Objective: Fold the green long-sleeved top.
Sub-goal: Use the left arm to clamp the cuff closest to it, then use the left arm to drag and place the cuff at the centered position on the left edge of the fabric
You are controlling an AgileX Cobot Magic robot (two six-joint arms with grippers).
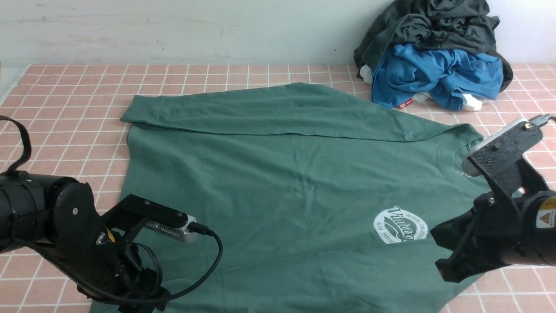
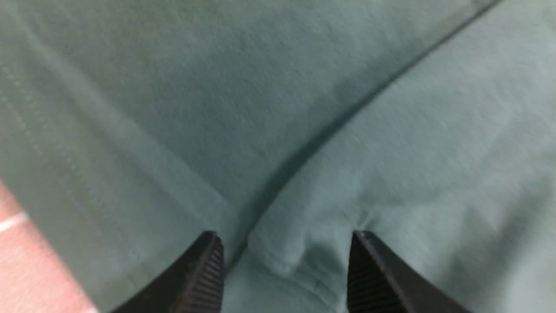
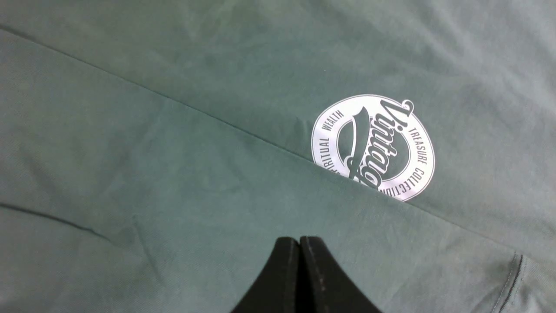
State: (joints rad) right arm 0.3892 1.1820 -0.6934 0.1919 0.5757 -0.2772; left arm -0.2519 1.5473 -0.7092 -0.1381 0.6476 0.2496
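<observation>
Top: The green long-sleeved top (image 1: 278, 174) is lying flat across the middle of the bench (image 1: 69, 91), chest up, its collar (image 1: 454, 145) pointing toward my right arm.
Done: Both sleeves are lying folded in over the body. The far sleeve (image 1: 260, 113) is running along the back edge, and the near sleeve (image 3: 173, 195) is crossing the front and covering the rim of the white logo (image 3: 373, 148).
Remaining: By my reckoning the body is waiting to be folded over itself; no such fold is showing yet.
Left pincer: My left pincer (image 2: 284, 278) is standing with its jaws apart, low over the near-left part of the top, straddling a small pucker of cloth without gripping it.
Right pincer: My right pincer (image 3: 299, 261) is clenched on nothing, hovering above the near sleeve, near the logo.
Surface: Pink tiles with white grout are showing around the top, and the cloth is lying mostly smooth with light creases.
Room: A pale wall (image 1: 173, 30) is running behind the bench. A dark grey garment (image 1: 434, 21) and a bright blue garment (image 1: 438, 74) are sitting heaped at the far right, just beside the top's shoulder.
</observation>
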